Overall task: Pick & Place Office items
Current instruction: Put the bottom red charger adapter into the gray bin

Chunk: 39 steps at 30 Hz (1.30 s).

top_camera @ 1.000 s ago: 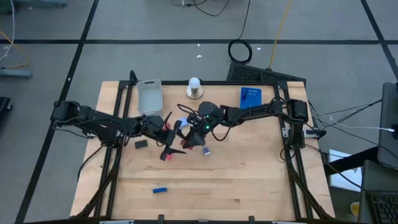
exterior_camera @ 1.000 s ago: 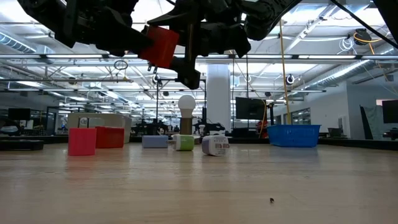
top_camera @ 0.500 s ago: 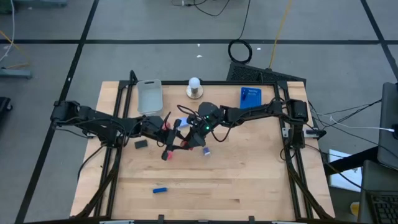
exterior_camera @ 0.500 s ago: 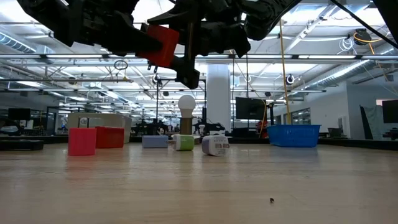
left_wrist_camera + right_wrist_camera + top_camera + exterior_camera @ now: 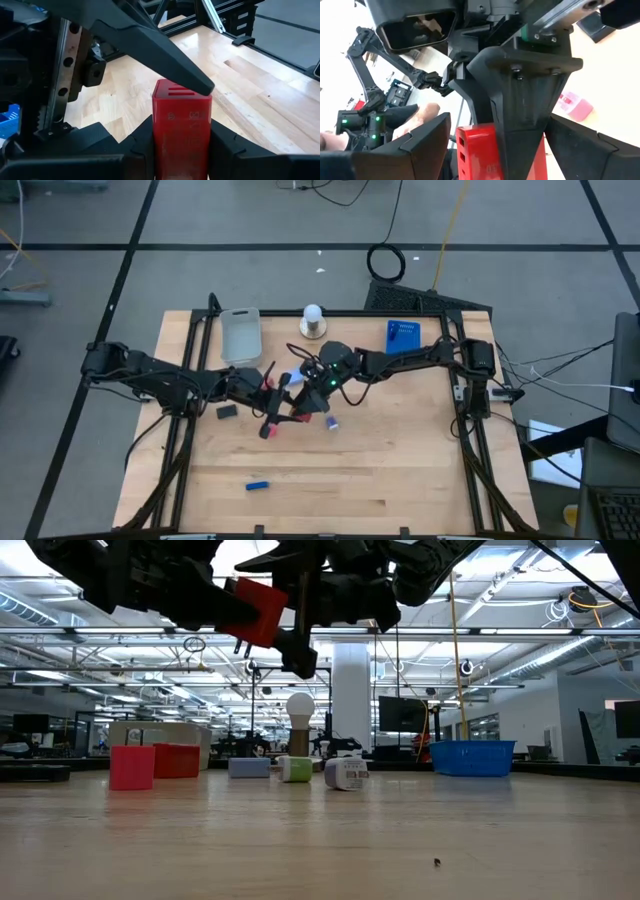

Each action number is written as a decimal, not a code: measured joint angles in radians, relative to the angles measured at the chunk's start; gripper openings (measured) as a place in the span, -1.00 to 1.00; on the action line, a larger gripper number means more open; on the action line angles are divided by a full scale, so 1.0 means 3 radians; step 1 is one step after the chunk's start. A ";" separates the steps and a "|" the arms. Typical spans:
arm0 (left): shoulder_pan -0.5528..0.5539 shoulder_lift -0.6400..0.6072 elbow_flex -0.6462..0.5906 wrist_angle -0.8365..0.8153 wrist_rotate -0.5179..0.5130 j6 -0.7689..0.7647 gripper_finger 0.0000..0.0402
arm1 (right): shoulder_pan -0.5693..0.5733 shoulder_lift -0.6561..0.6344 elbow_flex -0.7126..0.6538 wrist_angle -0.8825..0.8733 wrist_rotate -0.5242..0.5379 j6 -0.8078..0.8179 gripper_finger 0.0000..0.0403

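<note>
Nearest on the pale, grained wooden table (image 5: 400, 470), a small blue stick (image 5: 258, 484) is seen lying flat and alone. Farther in, a flat black block (image 5: 227, 411) rests left of centre, with a pink block (image 5: 267, 431) a little to its right, and a small white-and-purple piece (image 5: 331, 423) lies right of centre.

Above the middle of the table, a red rectangular block (image 5: 182, 127), smooth-faced with thin slots in one end, is clamped between the dark fingers of the left gripper (image 5: 181, 139), which are closed narrowly on its sides. The right gripper (image 5: 310, 402) is placed right against the same block, its angular matte-black fingers (image 5: 522, 95) spread wide, one lying over the block's slotted end; a firm hold by it cannot be confirmed.

In the low view, a pink cube (image 5: 131, 767), a red box (image 5: 176, 760), a green-and-white piece (image 5: 296, 769) and a labelled white cylinder (image 5: 346, 773) are seen standing on the wood.

At the far edge, a grey rectangular tray (image 5: 240, 333), a white ball on a round grey base (image 5: 313, 321) and a blue perforated tray (image 5: 403, 335) are set.
</note>
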 joint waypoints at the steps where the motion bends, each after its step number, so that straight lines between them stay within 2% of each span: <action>1: 0.0001 -0.0007 0.0000 0.0000 -0.0003 -0.0016 -0.43 | -0.0003 0.0000 0.0000 0.0014 -0.0018 0.0005 0.54; 9: 0.0004 -0.0259 -0.0001 -0.0186 -0.0126 -0.0043 -0.43 | -0.0189 -0.0159 0.0000 -0.0009 -0.0374 -0.0050 0.54; 20: -0.0069 -0.1006 -0.0005 -0.0956 -0.0877 -0.0154 -0.43 | -0.0580 -0.0589 0.0003 -0.0836 -0.0310 -0.0709 0.54; 25: -0.0100 -0.1409 -0.0005 -0.1271 -0.1371 -0.0316 -0.43 | -0.0670 -0.0719 0.0003 -0.1321 -0.0067 -0.1111 0.54; 31: -0.0095 -0.1797 -0.0005 -0.1598 -0.2265 -0.0477 -0.43 | -0.0680 -0.0874 -0.0046 -0.1757 0.0317 -0.1474 0.54; 35: 0.0003 -0.2014 0.0044 -0.1844 -0.2778 -0.0533 -0.43 | -0.0671 -0.1035 -0.0290 -0.1677 0.0681 -0.1491 0.54; 39: 0.0300 -0.2126 0.0340 -0.2521 -0.2811 -0.0867 -0.43 | -0.0671 -0.1329 -0.0773 -0.1289 0.0993 -0.1429 0.54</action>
